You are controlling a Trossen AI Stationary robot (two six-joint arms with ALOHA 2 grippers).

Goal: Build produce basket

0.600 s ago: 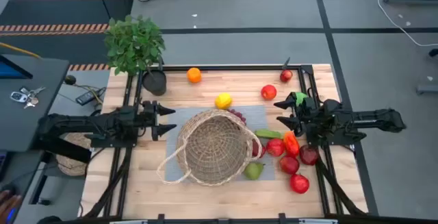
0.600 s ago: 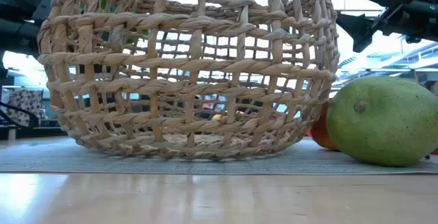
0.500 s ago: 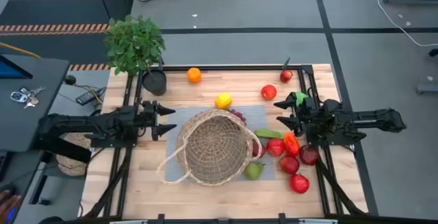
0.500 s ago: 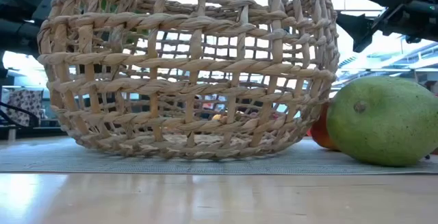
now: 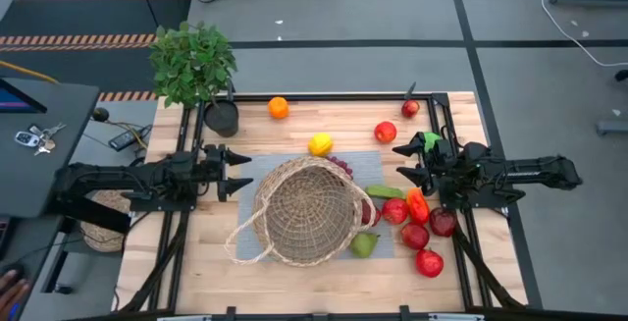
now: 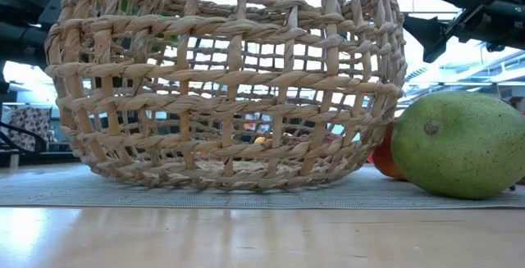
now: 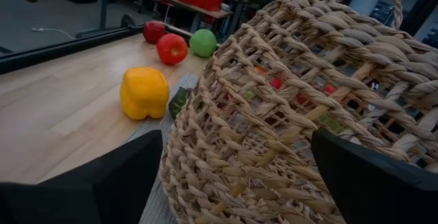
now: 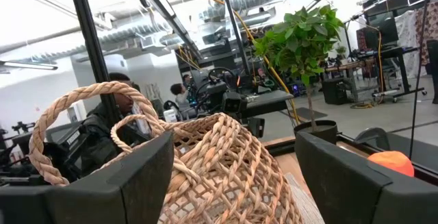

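Item: large round tan woven wicker basket [image 5: 307, 213], standing upright on a grey mat [image 5: 385, 242] at centre frame of the high view, its thin looping wicker handle [image 5: 242, 238] reaching toward lower left. Seen from table height, its open weave fills the left and centre.

Item: left hand [image 5: 239, 172], dark, two-fingered, centre left of the high view, just beside the basket's left rim; fingers spread wide, nothing between them. Its wrist camera looks straight onto the basket wall.

Item: right hand [image 5: 402, 162], dark, centre right of the high view, near the basket's right side; fingers apart, holding nothing.

Item: produce, loose on the pale wooden worktop [image 5: 196, 262].
- Small orange [image 5: 279, 107], upper centre-left, well apart from the basket.
- Yellow piece [image 5: 320, 144], just above the basket rim.
- Red apple [image 5: 385, 132] and a darker red fruit [image 5: 410, 108], upper right.
- Cluster of red fruit [image 5: 415, 235] with a red-orange pepper [image 5: 418, 206], right of the basket.
- Green pear [image 5: 364, 245], touching the basket's lower right edge; large at right in the low view.
- Purple grapes [image 5: 342, 166], at the basket's upper right rim.

Item: leafy green plant in a black pot [image 5: 221, 117], upper left corner of the worktop.
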